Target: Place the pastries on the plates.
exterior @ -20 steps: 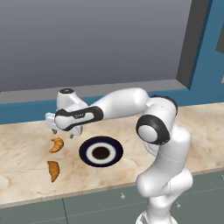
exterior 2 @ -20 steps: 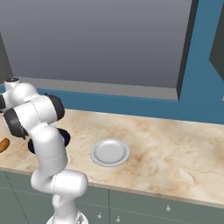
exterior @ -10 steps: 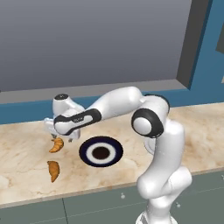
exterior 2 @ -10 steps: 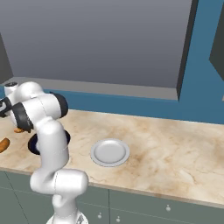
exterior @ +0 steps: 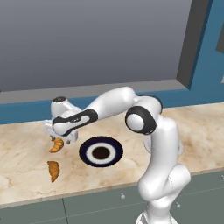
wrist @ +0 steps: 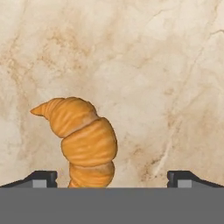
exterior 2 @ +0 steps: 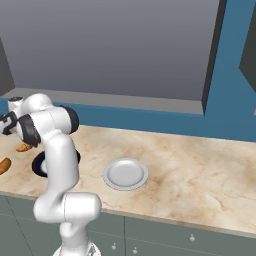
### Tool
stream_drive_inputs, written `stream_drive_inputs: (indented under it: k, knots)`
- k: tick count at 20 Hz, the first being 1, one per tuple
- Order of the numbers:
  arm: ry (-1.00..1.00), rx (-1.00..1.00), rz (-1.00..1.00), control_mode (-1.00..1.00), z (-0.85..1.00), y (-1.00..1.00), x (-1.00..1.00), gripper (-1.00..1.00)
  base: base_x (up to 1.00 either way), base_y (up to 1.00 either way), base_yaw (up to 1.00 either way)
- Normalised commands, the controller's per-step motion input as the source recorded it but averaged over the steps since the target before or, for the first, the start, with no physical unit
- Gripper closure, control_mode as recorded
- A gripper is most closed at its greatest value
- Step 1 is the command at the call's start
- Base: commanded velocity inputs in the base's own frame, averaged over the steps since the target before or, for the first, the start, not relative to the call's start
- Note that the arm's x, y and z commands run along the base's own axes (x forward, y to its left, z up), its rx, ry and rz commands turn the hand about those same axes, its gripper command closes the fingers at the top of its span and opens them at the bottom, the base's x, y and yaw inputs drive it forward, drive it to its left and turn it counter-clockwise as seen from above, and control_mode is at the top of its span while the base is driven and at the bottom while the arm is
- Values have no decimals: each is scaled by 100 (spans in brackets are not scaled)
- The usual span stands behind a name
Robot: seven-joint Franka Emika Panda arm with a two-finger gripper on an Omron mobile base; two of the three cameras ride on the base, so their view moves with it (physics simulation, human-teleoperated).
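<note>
1 croissant (wrist: 85, 142) lies between the wide-spread jaws, nearer one side.

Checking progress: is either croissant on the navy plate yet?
No. Both croissants lie on the counter, left of the navy plate.

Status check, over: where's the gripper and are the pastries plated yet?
Gripper open, just above far croissant. Near croissant on counter too. Navy plate and grey plate bare. Nothing blocking.
</note>
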Motion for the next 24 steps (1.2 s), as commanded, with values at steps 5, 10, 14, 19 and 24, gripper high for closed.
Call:
stream_drive_inputs:
  k: [5, 10, 14, 19, 24]
  knots:
    - [3, 0, -3, -100, -29, 17, 16, -100, 0, 0, 0]
    - [4, 0, -3, -100, -26, 14, 18, -100, 0, 0, 0]
    - [5, 0, -2, -100, -35, 11, 12, -100, 0, 0, 0]
    - [5, -3, 0, -100, -16, 6, 0, 100, 0, 0, 0]
    - [0, 0, 0, -100, 26, -5, -4, 100, 0, 0, 0]
